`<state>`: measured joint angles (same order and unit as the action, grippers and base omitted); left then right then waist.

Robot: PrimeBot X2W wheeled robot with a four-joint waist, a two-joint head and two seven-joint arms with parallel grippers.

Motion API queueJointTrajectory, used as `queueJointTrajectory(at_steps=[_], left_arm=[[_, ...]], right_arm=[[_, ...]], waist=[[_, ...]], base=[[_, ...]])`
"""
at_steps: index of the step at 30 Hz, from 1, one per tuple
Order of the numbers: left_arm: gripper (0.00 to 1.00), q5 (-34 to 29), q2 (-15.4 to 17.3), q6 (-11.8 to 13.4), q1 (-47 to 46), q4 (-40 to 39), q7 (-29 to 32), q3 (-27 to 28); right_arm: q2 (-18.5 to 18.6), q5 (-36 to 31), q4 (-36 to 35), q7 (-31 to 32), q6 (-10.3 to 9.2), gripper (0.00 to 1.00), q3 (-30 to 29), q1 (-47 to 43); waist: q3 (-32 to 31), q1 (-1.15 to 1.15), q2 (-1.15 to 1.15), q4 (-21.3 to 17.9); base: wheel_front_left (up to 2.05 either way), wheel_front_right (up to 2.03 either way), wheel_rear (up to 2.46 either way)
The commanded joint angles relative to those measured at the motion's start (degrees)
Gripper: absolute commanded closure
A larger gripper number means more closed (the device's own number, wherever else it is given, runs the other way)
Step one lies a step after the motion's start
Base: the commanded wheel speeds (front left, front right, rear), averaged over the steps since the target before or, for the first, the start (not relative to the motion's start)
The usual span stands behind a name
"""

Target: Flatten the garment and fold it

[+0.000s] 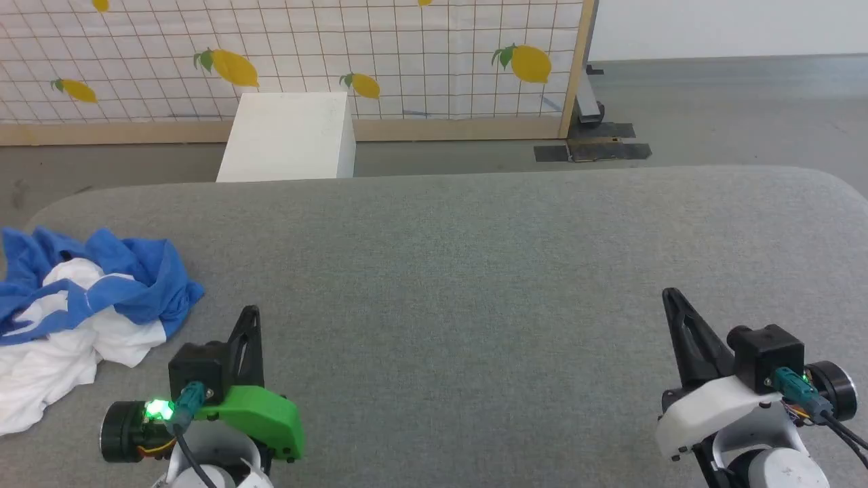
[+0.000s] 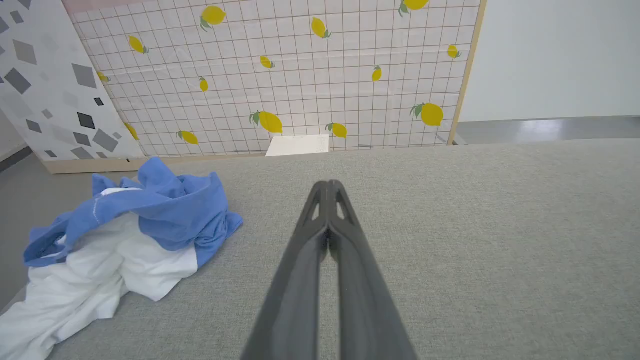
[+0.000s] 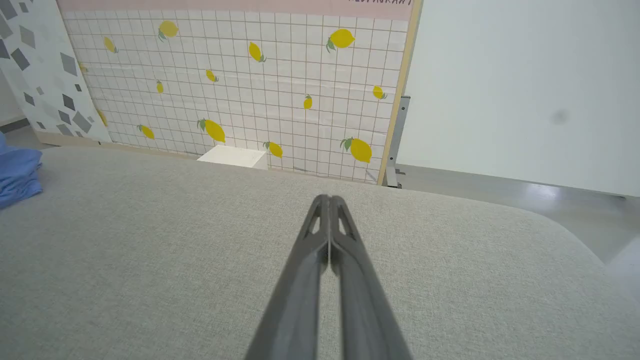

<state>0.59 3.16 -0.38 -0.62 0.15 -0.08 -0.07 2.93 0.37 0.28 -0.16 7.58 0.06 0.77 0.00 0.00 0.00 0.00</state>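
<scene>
Grey woven fabric covers the surface (image 1: pixel 475 271), broad and rounded at its corners. Item: the garment (image 1: pixel 81 305), white cloth with blue sleeves and neck trim, lies in a crumpled heap at the surface's far left edge. The blue parts are bunched on top and the white body spills toward the robot's side; no print can be made out. Left gripper (image 1: pixel 250 313): fingers pressed together, holding nothing, near the heap's right side but apart from it. Right gripper (image 1: pixel 671 295): fingers also pressed together and empty, well apart from the garment on the opposite side. Background: white box (image 1: pixel 288 135) on the floor, lemon-print panel (image 1: pixel 407 54) behind it. Step in hand, by judgement: the first reach to the heap, flattening not yet begun. Handling note: the left gripper should part its fingers before contact. It should pinch a single layer at a blue shoulder or a hem, not the whole bundle, then draw the cloth toward the surface's middle, where both arms can spread it. Risk: the white tail at the edge may slide off.
</scene>
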Motion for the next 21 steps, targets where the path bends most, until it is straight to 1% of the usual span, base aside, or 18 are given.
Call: queueJointTrajectory(at_steps=[1,16,17,21], left_arm=[[1.00,-0.6,-0.3,0.4,0.6,-0.1,0.1,0.1],[1.00,-0.6,-0.3,0.4,0.6,-0.1,0.1,0.1],[0.00,0.0,0.0,0.0,0.0,0.0,0.0,0.0],[0.00,0.4,0.0,0.1,0.1,0.1,-0.3,-0.1]], right_arm=[[-0.1,-0.4,-0.3,0.2,-0.09,1.00,-0.1,-0.8],[-0.1,-0.4,-0.3,0.2,-0.09,1.00,-0.1,-0.8],[0.0,0.1,0.0,0.0,0.01,0.00,0.0,0.0],[0.0,0.5,0.3,-0.3,0.01,0.00,-0.1,-0.2]], waist=[[0.0,0.00,0.00,0.0],[0.0,0.00,0.00,0.0],[0.0,0.00,0.00,0.0],[0.0,0.00,0.00,0.0]], base=[[0.00,0.00,0.00],[0.00,0.00,0.00],[0.00,0.00,0.00],[0.00,0.00,0.00]])
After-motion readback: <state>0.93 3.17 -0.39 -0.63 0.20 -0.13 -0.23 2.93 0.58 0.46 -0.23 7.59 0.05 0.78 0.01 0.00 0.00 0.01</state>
